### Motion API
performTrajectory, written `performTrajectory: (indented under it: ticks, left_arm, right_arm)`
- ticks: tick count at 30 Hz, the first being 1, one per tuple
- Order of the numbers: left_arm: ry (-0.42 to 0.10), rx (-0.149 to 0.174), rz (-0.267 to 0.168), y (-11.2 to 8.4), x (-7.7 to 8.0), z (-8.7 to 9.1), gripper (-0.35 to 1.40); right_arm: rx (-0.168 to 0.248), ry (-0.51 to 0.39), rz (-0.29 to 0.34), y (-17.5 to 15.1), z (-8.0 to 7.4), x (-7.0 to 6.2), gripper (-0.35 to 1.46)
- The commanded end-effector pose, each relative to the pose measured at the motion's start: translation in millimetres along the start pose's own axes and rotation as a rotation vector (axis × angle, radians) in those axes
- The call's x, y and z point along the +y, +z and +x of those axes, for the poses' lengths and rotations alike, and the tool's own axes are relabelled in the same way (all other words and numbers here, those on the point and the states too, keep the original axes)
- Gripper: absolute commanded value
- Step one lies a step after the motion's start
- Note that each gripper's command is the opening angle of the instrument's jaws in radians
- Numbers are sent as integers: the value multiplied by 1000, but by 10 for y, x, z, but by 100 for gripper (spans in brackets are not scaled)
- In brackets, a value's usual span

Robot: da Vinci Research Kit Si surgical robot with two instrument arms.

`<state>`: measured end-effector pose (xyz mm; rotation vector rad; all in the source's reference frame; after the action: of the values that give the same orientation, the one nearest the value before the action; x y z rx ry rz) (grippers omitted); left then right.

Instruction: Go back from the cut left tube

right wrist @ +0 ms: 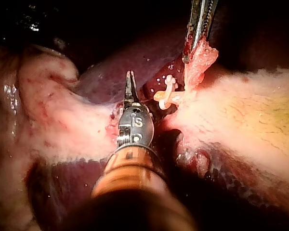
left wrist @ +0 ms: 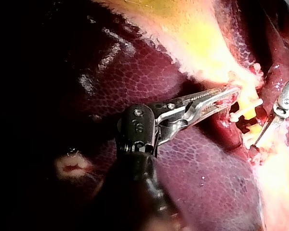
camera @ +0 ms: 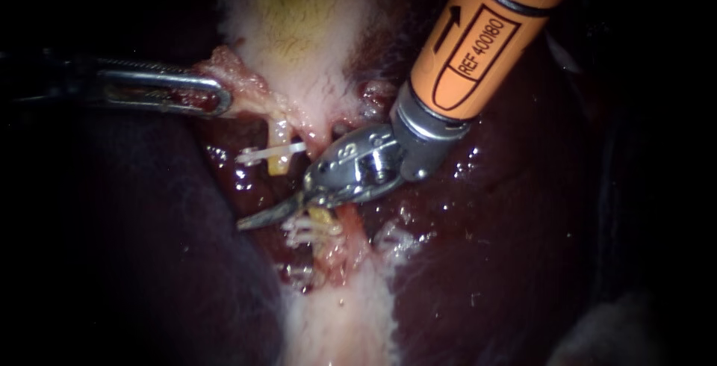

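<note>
Probably soft, slippery and easily torn, the cut tube [camera: 278, 158], seen just beside the right tool [camera: 258, 219] that is closed on nothing, is best left ungrasped, while the gallbladder [camera: 299, 22] is clamped by the left tool [camera: 215, 95].

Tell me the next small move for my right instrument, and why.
Probably draw the right instrument straight back along its shaft, jaws kept shut. Its tip lies across the gap between the clipped ends of the cut tube, close to the clips, so a sideways sweep could snag one. The left instrument grips the tissue nearby.
</note>
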<state>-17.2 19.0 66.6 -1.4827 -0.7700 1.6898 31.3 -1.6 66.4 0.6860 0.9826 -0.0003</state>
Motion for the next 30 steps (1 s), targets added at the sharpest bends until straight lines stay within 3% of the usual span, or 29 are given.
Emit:
performTrajectory:
  ticks: [1,10,11,12,13,14,23,25,28,30]
  left_arm:
    - [0,0,0,0,0,0,-35]
    - [0,0,0,0,1,0,-35]
    - [0,0,0,0,1,0,-35]
    - [0,0,0,0,1,0,-35]
    - [0,0,0,0,1,0,-35]
    - [0,0,0,0,1,0,-35]
    - [0,0,0,0,0,0,-35]
    - [0,0,0,0,0,0,-35]
    - [0,0,0,0,0,0,-35]
    - [0,0,0,0,0,0,-35]
  right_arm:
    - [0,0,-1,0,0,0,-35]
    - [5,-2,1,0,-2,-2,-33]
    - [11,-3,2,0,-3,-2,34]
    - [20,-3,2,0,-4,-2,81]
    - [31,2,2,2,-5,-2,111]
    - [46,1,4,2,-5,-2,119]
    - [59,1,-13,1,-7,-3,131]
    - [62,2,-51,-1,-8,-3,143]
    - [68,4,-115,-11,-13,-13,145]
    - [76,22,-211,-23,-18,-25,145]
